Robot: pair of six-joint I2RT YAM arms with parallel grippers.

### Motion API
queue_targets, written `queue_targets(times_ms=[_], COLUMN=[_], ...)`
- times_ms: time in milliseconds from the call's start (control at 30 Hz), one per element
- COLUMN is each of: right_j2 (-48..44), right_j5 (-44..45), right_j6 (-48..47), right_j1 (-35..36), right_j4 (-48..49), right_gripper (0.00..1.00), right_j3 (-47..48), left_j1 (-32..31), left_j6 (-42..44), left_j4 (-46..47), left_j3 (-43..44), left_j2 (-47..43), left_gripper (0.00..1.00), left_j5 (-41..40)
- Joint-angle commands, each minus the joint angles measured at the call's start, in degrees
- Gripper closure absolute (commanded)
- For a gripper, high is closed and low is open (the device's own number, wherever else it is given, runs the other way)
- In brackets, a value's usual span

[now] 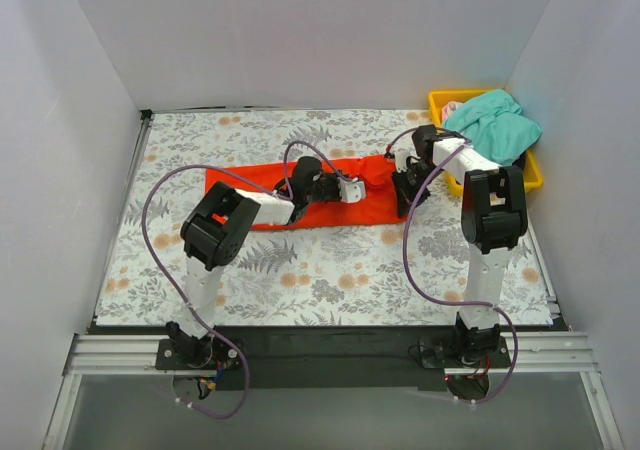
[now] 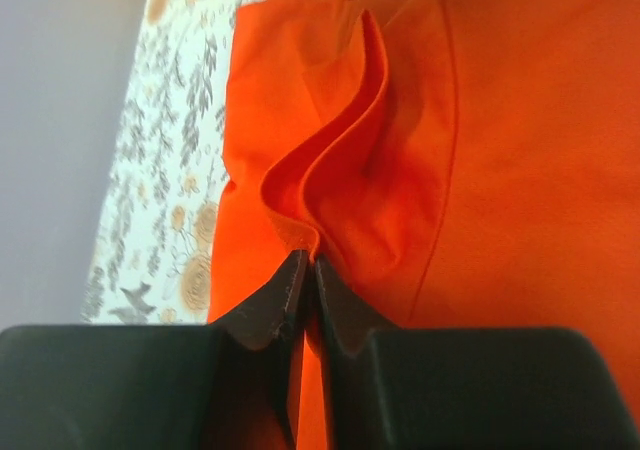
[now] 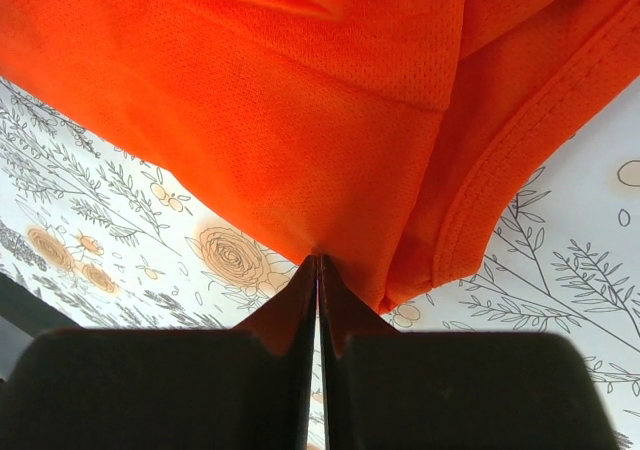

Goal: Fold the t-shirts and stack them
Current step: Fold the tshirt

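The orange shirt (image 1: 240, 182) lies as a long band across the surface (image 1: 300, 270). The left gripper (image 2: 305, 262) pinches a raised fold of it, and the right gripper (image 3: 318, 260) is clamped on its right edge. The teal shirt (image 1: 495, 125) sits in the bin (image 1: 437, 98), far right.

You're in a lab test cell: plain white panels (image 1: 330, 30) box in the table (image 1: 330, 270), and the left arm (image 1: 215, 235) and right arm (image 1: 490, 215) bolt to an aluminium rail (image 1: 110, 356).
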Motion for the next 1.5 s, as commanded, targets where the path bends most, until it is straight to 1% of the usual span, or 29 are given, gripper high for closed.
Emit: queue_targets(times_ms=[0, 100, 300, 367, 400, 433, 467, 500, 533, 567, 600, 633, 667, 700, 733, 767, 800, 833, 900, 933, 967, 1000, 1033, 1100, 1167, 1233, 1333, 1433, 1467], right_j2=[-0.2, -0.4, -0.9, -1.1, -1.4, -1.6, -1.8, -2.4, -2.9, -3.2, -3.9, -4.3, -4.5, -5.0, -5.2, -5.2, -4.9, -4.4, -0.8, 0.8, 2.6, 6.4, 7.9, 12.6, 14.9, 18.4, 22.0, 24.0, 24.5], right_j5=[0.1, 0.5, 0.9, 1.2, 1.2, 1.2, 1.4, 1.5, 1.6, 1.9, 1.8, 1.4, 1.2, 1.2, 1.2, 1.4, 1.3, 1.2, 1.2, 1.2, 1.2, 1.3, 1.8, 2.3, 1.7, 2.1, 4.7, 7.6, 9.4], right_j6=[-0.8, -0.9, -1.1, -1.3, -1.4, -1.4, -1.4, -1.5, -1.7, -1.6, -1.6, -1.5, -1.4, -1.3, -1.3, -1.3, -1.4, -1.3, -0.6, 0.3, 0.6, 1.0, 0.7, 0.6, 0.8, 1.3, 1.2, 0.2, 0.1], right_j1=[-0.2, -0.2, -0.2, -0.2, -0.2, -0.2, -0.2, -0.2, -0.2, -0.2, -0.1, -0.1, 0.1, 0.4, 1.2, 1.6, 2.6, 3.0, 4.2, 4.5, 4.9, 5.1, 5.9, 7.1, 7.5, 7.9, 8.0, 8.0, 8.0], right_j4=[-0.7, -0.7, -0.7, -0.7, -0.7, -0.8, -0.9, -1.1, -1.1, -1.1, -1.2, -1.3, -1.3, -1.4, -1.3, -1.3, -1.3, -1.2, -1.2, -1.2, -1.2, -1.3, -0.9, -1.0, -0.5, 0.6, 1.8, 4.0, 4.5], right_gripper=[0.94, 0.94, 0.95, 0.95, 0.95, 0.95, 0.95, 0.95, 0.95, 0.95, 0.95, 0.95, 0.94, 0.94, 0.94, 0.94, 0.94, 0.94, 0.94, 0.94, 0.94, 0.95, 0.96, 0.99, 0.99, 0.99, 0.99, 0.99, 0.99], right_j3=[-0.9, -0.9, -1.1, -1.0, -0.6, -0.2, 0.2, 1.3, 1.9, 2.6, 3.3, 4.4, 4.9, 5.3, 5.9, 6.3, 6.9, 8.0, 14.7, 17.5, 23.7, 26.2, 27.5, 31.4, 33.1, 36.7, 39.8, 40.1, 40.2], left_j1=[1.2, 2.1, 4.2, 5.4, 6.0, 6.9, 7.5, 8.1, 9.9, 11.0, 12.3, 14.8, 16.0, 16.9, 18.3, 18.9, 19.5, 20.6, 22.4, 24.4, 25.5, 26.4, 28.0, 29.4, 31.2, 32.4, 33.2, 33.7, 33.7], left_j6=[-7.6, -10.4, -15.9, -20.5, -22.3, -26.8, -29.5, -31.9, -37.4, -39.9, -42.2, -43.6, -44.1, -43.5, -42.5, -39.1, -37.3, -36.3, -35.1, -34.9, -34.8, -33.7, -33.2, -32.6, -31.7, -31.3, -30.3, -27.6, -24.4], left_j4=[-8.3, -13.5, -16.4, -17.6, -19.7, -21.3, -23.2, -29.3, -33.2, -36.8, -44.4, -48.3, -52.1, -58.6, -61.1, -63.3, -67.2, -68.2, -71.7, -73.5, -75.7, -80.6, -82.7, -86.8, -87.8, -87.0, -87.8, -90.7, -91.6], left_j3=[4.2, 6.9, 8.8, 10.3, 12.8, 14.3, 16.2, 21.4, 24.0, 27.0, 31.9, 34.5, 36.2, 37.4, 37.7, 37.0, 35.6, 32.1, 28.8, 28.2, 28.3, 28.7, 29.1, 29.1, 28.2, 25.0, 23.1, 23.2, 23.1], left_j2=[0.8, 2.0, 2.1, 2.0, 2.0, 2.1, 2.0, 2.1, 2.1, 2.2, 2.3, 2.4, 2.2, 1.9, 1.3, -1.0, -2.3, -4.2, -8.0, -8.4, -8.6, -8.5, -8.5, -8.9, -10.7, -13.2, -14.4, -14.1, -13.9], left_gripper=[0.92, 0.84, 0.8, 0.79, 0.78, 0.78, 0.76, 0.75, 0.73, 0.69, 0.68, 0.67, 0.66, 0.65, 0.65, 0.65, 0.66, 0.65, 0.64, 0.64, 0.63, 0.59, 0.55, 0.54, 0.54, 0.53, 0.53, 0.53, 0.53], left_j5=[-2.5, -2.9, -4.5, -5.6, -6.2, -7.0, -9.1, -9.4, -8.9, -6.4, -4.8, -2.1, 0.1, 3.1, 3.7, 4.3, 6.1, 6.7, 8.9, 12.3, 14.3, 16.1, 18.7, 20.5, 21.0, 19.7, 17.2, 16.1, 15.6])
